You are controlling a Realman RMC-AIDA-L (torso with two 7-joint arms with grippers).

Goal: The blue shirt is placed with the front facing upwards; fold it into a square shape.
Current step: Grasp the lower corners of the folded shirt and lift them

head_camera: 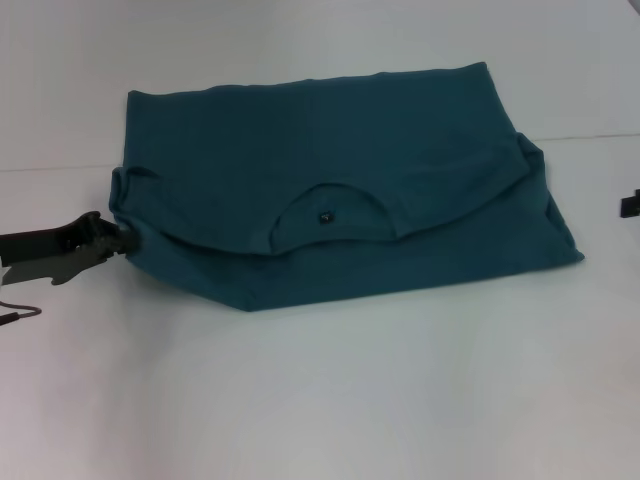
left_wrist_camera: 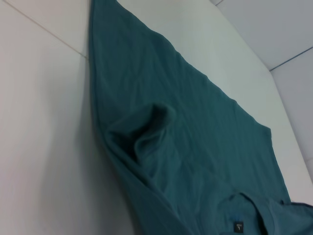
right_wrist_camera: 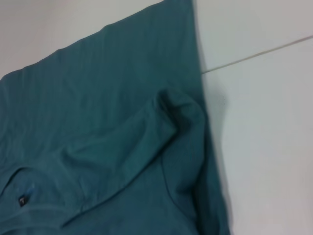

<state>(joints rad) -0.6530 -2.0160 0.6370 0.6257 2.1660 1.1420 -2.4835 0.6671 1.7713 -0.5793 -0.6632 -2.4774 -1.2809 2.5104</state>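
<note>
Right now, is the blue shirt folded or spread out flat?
Folded. The blue shirt is doubled over itself, neckline and tag lying on top.

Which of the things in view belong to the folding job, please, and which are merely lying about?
Belonging to the job:
- blue shirt, partly folded, neckline tag showing
- left gripper, at the shirt's left edge
- right gripper, barely in view at the right edge

Lying about:
- only the white table

Background: white table, thin dark cable.
The white table fills my view, pale and matte, with a faint seam line running across its far part. The thin dark cable hangs from the left arm at the near left edge, curling off frame.
</note>
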